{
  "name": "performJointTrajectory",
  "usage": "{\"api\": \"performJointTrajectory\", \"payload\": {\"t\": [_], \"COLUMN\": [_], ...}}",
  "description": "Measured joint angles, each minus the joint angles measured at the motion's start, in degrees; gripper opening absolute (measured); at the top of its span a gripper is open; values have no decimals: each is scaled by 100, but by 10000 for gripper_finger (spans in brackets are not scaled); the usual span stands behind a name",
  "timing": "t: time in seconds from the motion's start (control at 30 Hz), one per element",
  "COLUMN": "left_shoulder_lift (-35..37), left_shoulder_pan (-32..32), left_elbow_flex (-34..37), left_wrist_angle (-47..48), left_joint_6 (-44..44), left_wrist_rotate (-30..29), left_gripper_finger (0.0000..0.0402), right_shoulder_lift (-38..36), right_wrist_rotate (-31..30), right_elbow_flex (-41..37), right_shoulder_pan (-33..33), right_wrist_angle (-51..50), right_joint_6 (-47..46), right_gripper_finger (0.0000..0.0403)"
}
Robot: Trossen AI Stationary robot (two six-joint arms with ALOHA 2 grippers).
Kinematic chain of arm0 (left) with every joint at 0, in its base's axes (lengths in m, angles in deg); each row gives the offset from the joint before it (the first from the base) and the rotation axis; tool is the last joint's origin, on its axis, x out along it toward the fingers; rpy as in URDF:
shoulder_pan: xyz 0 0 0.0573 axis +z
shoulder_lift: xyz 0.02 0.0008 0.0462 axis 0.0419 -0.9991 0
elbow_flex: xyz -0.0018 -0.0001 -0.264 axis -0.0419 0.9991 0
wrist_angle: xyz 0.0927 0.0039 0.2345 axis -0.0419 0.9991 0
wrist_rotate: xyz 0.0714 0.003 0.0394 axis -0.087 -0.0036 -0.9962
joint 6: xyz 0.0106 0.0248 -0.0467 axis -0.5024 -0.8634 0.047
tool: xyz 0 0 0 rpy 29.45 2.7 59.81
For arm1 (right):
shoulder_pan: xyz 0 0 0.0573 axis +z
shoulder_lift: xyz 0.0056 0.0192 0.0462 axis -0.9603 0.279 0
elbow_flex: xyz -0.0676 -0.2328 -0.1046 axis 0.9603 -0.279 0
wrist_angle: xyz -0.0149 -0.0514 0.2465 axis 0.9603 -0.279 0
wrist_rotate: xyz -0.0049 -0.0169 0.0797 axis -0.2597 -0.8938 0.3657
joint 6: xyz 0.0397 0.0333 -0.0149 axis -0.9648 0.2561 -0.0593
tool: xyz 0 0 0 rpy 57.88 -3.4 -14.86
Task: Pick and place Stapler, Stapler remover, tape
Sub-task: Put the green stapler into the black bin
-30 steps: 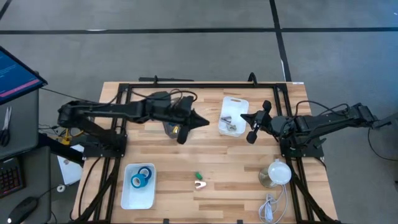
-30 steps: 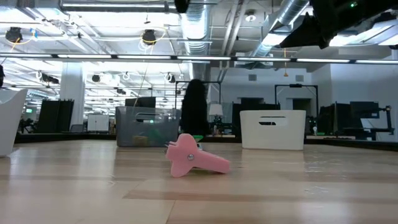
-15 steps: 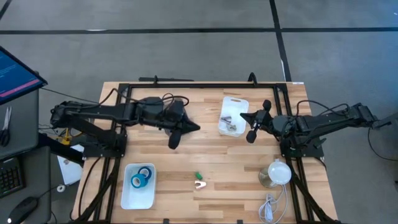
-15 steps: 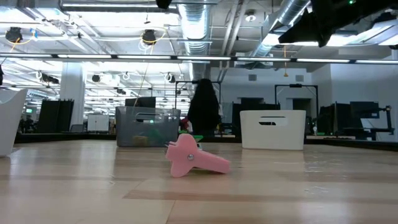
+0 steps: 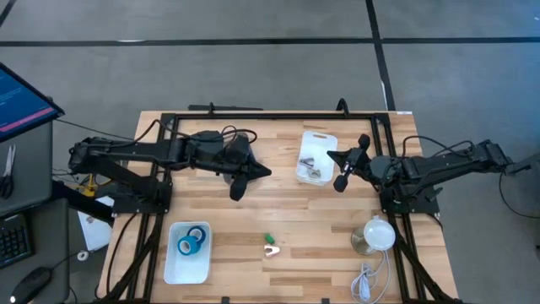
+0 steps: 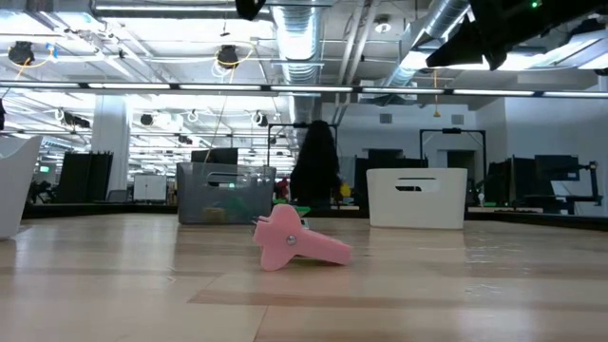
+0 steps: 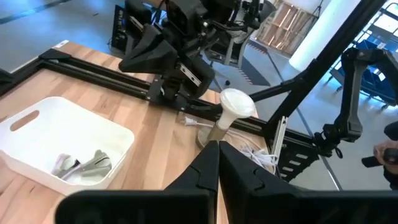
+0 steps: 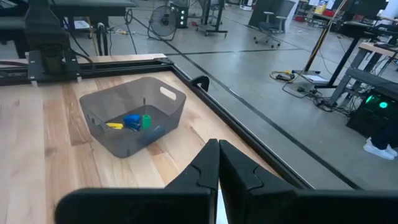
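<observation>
Both blue tape rolls (image 5: 191,242) are parked in the white tray (image 5: 172,268) at the table's near left. Light, rigid rings, probably best pinched across the rim. The left gripper (image 5: 252,174) and right gripper (image 5: 343,170) are closed, nothing held.

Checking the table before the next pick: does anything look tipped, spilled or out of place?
One thing: the pink tool lies loose on its side on the bare wood, outside any bin. The tape sits in its white tray. Nothing looks spilled or damaged.
</observation>
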Motion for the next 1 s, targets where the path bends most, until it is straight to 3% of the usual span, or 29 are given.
{"api": "performJointTrajectory", "payload": {"t": [0.43,0.7,0.87,1.0], "left_shoulder_lift": [0,0,0,2], "left_shoulder_pan": [73,68,66,-273], "left_elbow_flex": [-1,-2,-2,37], "left_wrist_angle": [88,1480,2523,2670], "left_joint_6": [-700,-1152,-1246,-1288], "left_wrist_rotate": [22,34,-92,-112], "left_gripper_finger": [2,2,2,2], "right_shoulder_lift": [0,0,0,26], "right_wrist_rotate": [3,68,1088,1812], "right_elbow_flex": [0,0,0,0], "right_shoulder_pan": [0,4,4,22], "right_wrist_angle": [-7,-7,0,4], "right_joint_6": [59,59,-10,-275], "right_gripper_finger": [0,0,0,0]}}
